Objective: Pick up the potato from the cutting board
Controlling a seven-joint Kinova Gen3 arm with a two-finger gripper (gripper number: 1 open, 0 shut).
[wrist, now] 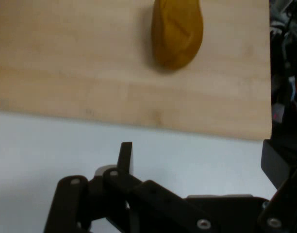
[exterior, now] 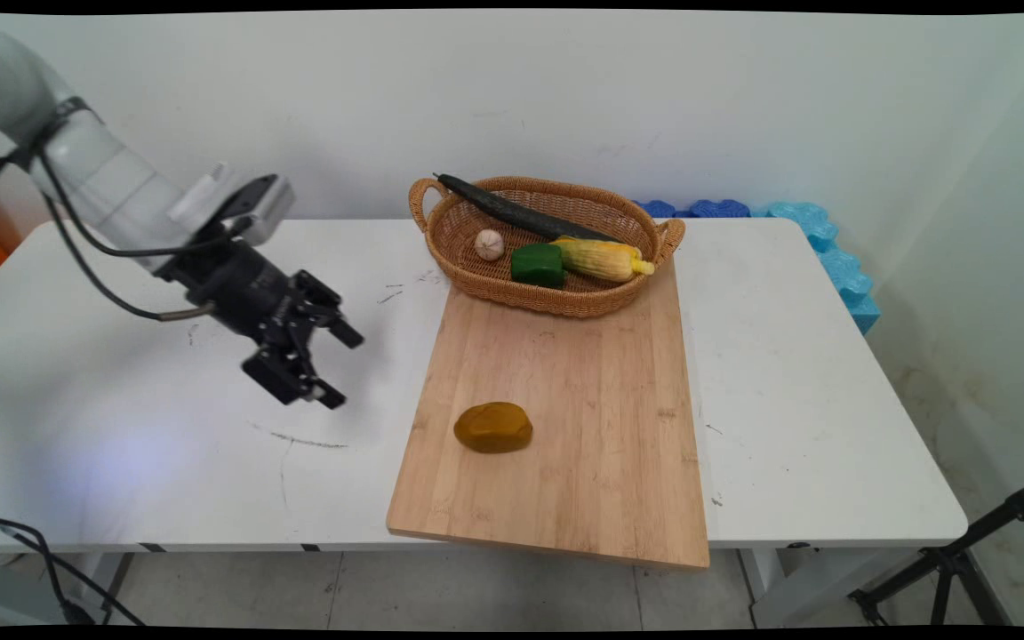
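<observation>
My black gripper [exterior: 341, 366] hangs open and empty over the white table [exterior: 121, 400], left of a wooden cutting board [exterior: 583, 400]. Nearest to it is a brownish-yellow potato [exterior: 493, 428] lying on the board's near left part; in the hand view the potato [wrist: 177, 33] sits at the top on the board [wrist: 90, 73], well beyond my fingers [wrist: 125, 158]. At the board's far end stands a wicker basket [exterior: 512, 293] holding a dark cucumber [exterior: 512, 213], a garlic bulb [exterior: 489, 244], a green pepper [exterior: 538, 265] and a yellow corn cob [exterior: 601, 259].
Blue foam pieces [exterior: 819, 231] line the table's far right corner. A black tripod leg [exterior: 965, 551] stands on the floor at the right. The board's near edge overhangs the table's front edge. Black cables [exterior: 85, 258] hang from the arm.
</observation>
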